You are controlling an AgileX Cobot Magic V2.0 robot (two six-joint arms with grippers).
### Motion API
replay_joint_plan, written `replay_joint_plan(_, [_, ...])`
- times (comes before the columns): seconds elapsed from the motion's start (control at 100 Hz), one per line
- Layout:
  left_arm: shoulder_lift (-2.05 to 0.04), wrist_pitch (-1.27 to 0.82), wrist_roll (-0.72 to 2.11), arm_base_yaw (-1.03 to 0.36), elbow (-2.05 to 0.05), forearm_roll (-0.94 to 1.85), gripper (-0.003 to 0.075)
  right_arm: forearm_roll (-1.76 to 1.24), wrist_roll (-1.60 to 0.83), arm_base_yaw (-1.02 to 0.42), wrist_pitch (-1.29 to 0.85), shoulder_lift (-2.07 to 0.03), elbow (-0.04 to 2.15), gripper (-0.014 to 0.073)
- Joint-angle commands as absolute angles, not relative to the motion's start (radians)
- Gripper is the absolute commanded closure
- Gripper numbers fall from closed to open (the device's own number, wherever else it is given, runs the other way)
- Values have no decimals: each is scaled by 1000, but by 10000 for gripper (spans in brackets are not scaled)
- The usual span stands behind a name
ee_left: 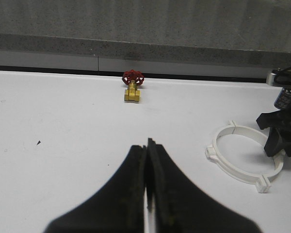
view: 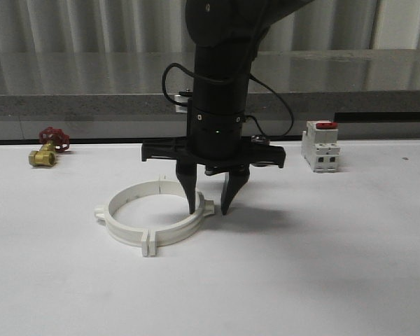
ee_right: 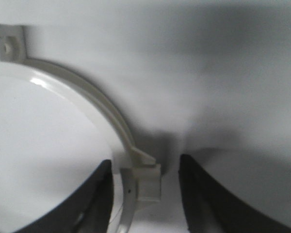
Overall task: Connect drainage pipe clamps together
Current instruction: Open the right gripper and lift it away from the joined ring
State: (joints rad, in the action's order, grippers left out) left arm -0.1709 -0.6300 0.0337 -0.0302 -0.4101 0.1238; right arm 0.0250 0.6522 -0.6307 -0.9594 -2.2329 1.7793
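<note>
White clamp ring (view: 154,217) on table; right gripper (view: 208,210) fingers straddle end tab.

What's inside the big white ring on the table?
Inside the white ring is bare white table, plus one black finger of the right gripper reaching in. The finger covers a small bit of table.

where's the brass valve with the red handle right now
In the front view the brass valve sits at the far left of the white table, near its back edge, well left of the clamp ring and apart from the right gripper.
</note>
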Motion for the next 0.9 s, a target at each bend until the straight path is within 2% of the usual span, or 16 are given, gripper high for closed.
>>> replay_joint_plan(0.0, [-181, -556, 32, -28, -436, 131, 741, 36, 638, -634, -954, -2155, 1810, 151])
replay_joint_plan(0.28, [-181, -556, 32, -28, -436, 131, 741, 34, 480, -628, -978, -2046, 1763, 170])
replay_joint_plan(0.35, [-181, -556, 32, -28, -436, 131, 741, 15, 386, -619, -978, -2001, 1717, 228])
replay_joint_plan(0.54, [-181, -556, 32, -28, -436, 131, 741, -11, 191, -559, -971, -1865, 1573, 519])
replay_joint_plan(0.66, [-181, -556, 32, -28, -436, 131, 741, -12, 114, -513, -958, -1766, 1487, 662])
replay_joint_plan(0.89, [-181, -556, 32, -28, -436, 131, 741, -11, 76, -388, -903, -1574, 1314, 660])
